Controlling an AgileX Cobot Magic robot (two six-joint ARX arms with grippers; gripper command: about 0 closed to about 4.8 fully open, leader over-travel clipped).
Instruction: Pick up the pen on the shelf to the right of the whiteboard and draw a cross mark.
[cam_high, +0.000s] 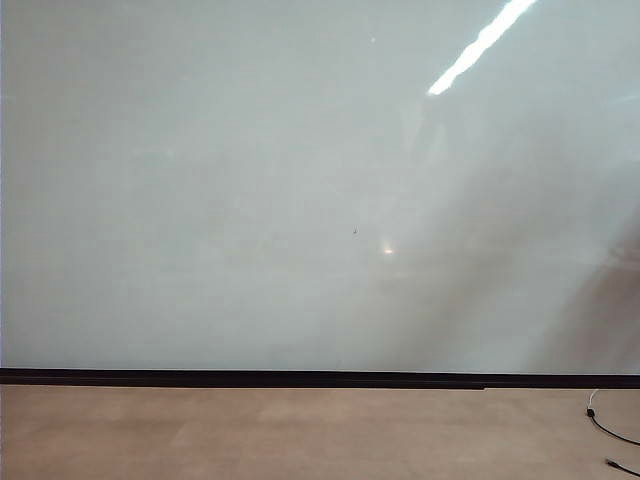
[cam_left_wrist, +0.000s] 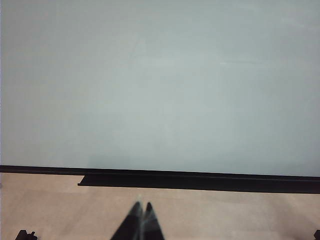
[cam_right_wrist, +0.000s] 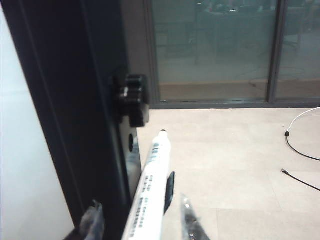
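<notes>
Right wrist view: right gripper (cam_right_wrist: 142, 220), fingers spread, sits around the pen (cam_right_wrist: 150, 192), not squeezing it. Its white barrel has black print, dark tip pointing away, beside the whiteboard (cam_right_wrist: 20, 165) frame. Left gripper (cam_left_wrist: 140, 220) is pressed together.

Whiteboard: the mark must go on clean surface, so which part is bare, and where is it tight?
The whiteboard is bare from its black lower strip upward, except a tiny speck. It is crowded at the black frame, where the right gripper surrounds the pen. The left gripper is shut, short of the board.
</notes>
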